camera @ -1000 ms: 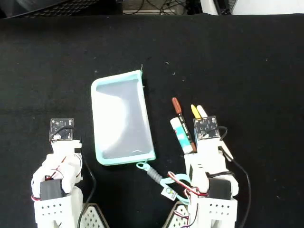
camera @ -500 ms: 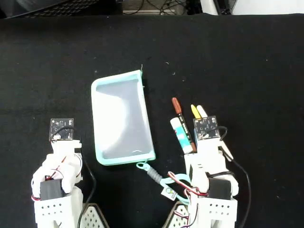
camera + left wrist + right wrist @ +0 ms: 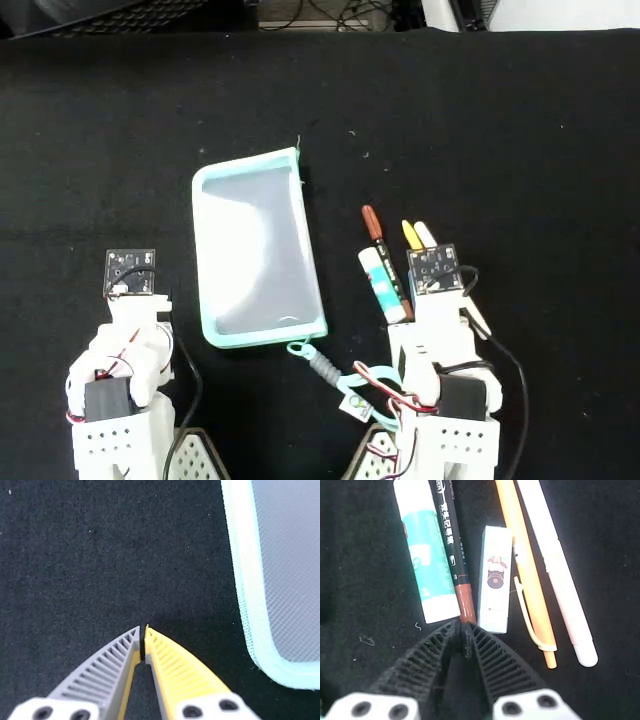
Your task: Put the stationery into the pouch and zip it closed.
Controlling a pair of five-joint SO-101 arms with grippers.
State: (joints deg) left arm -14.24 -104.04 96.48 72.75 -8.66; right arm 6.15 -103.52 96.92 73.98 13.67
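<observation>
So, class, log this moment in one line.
left claw: shut, beside pouch | right claw: shut, by brown pen | glue stick, eraser, pens: outside pouch

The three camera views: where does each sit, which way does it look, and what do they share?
High view: fixed above the table, looking down on the pouch, the stationery, the left arm and the right arm.
Left wrist view: on the left arm, looking past its shut left gripper at table and pouch rim.
Right wrist view: on the right arm, looking past its shut right gripper at the glue stick and pens.
Shared: the pouch, by high and left wrist views; the glue stick, by high and right wrist views.
</observation>
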